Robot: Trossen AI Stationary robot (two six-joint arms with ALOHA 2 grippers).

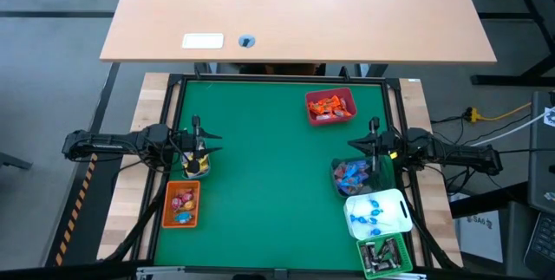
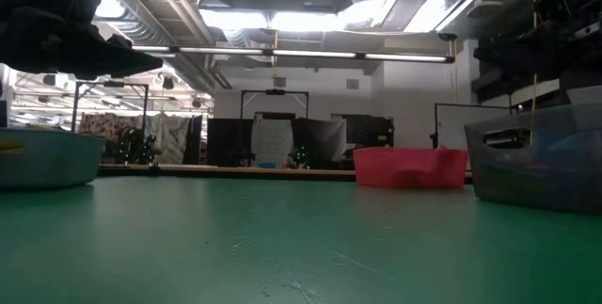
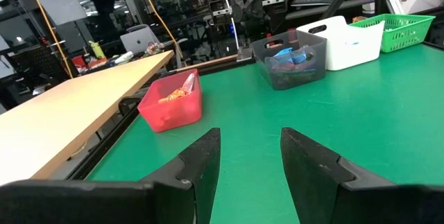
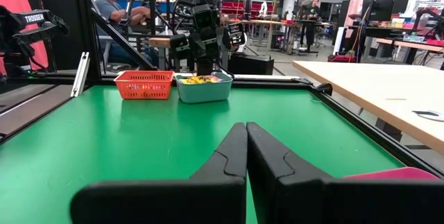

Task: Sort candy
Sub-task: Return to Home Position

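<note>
Left gripper: You had it (image 3: 250,135) hanging well left of the red bin (image 3: 170,112), above the pale teal bin (image 4: 203,92). Its fingers were spread apart and carried nothing.
Teal and orange bins: Both sat far left of the red bin, just beside each other. Yellow candy (image 4: 201,80) lay in the teal one, and pink and blue pieces lay in the orange bin (image 4: 142,85).
Handling: You could judge each piece as very light, with a crinkly, slippery wrapper. The bars would be stiffer than the twisted sweets.
Where to grip: Across the firm middle of a piece looked better than on its loose wrapper ends.
Open room: The green counter (image 1: 269,185) left of the red bin and towards the robot from it lay open, wide enough for either arm to swing.
Red bin: It held orange-red pieces.
Right gripper: It (image 4: 245,128) sat right of the red bin and nearer the robot, at the grey bin (image 3: 295,77). Its fingers were pressed together and empty.
Grey, white, green bins: They ran in a row from the red bin's right towards the robot. Blue and red pieces were in the grey, blue pieces in the white bin (image 3: 354,50), and dark ones in the green bin (image 3: 399,33).
Edges: A black frame (image 1: 277,78) ran just behind the red bin. The bin walls looked likely to snag a low pass.
</note>
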